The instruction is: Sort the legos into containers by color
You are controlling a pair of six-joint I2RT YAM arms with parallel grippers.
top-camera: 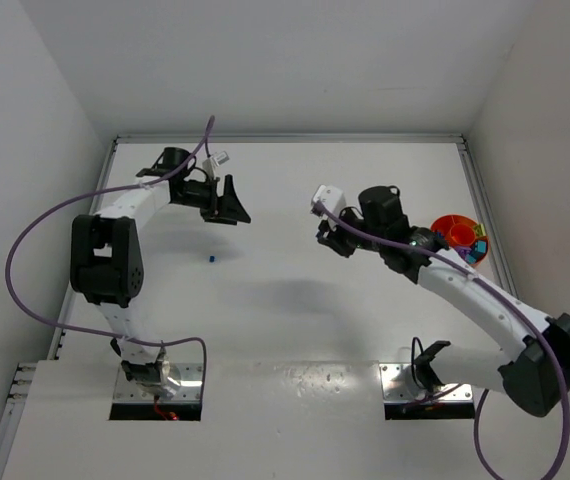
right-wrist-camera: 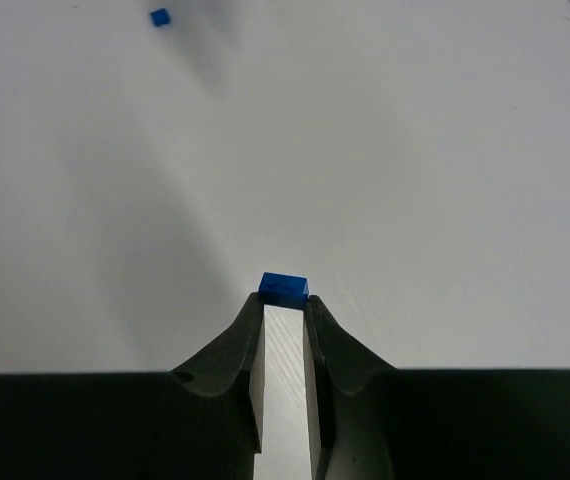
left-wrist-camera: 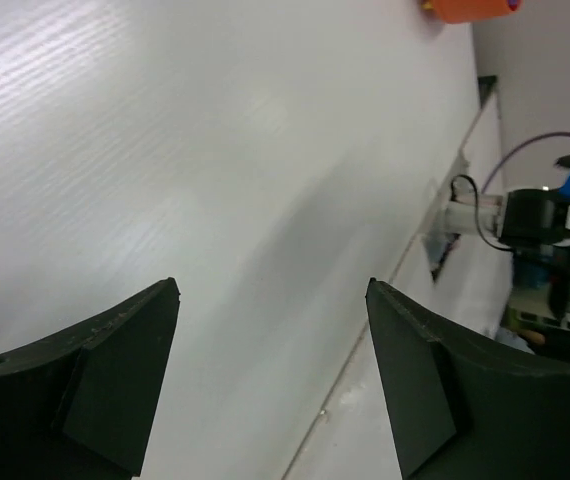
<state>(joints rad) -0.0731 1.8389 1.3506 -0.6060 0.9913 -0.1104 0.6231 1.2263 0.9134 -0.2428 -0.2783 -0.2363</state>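
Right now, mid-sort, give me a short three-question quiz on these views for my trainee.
1. True or false: the left tool is shut on an orange brick.
2. What colour is the pinched brick in the right tool? A orange, B blue, C lime green.
3. Fill in: the loose brick on the table lies nearer the ___ tool.

Key: 1 false, its jaws are wide apart with nothing between them; 2 B; 3 left.
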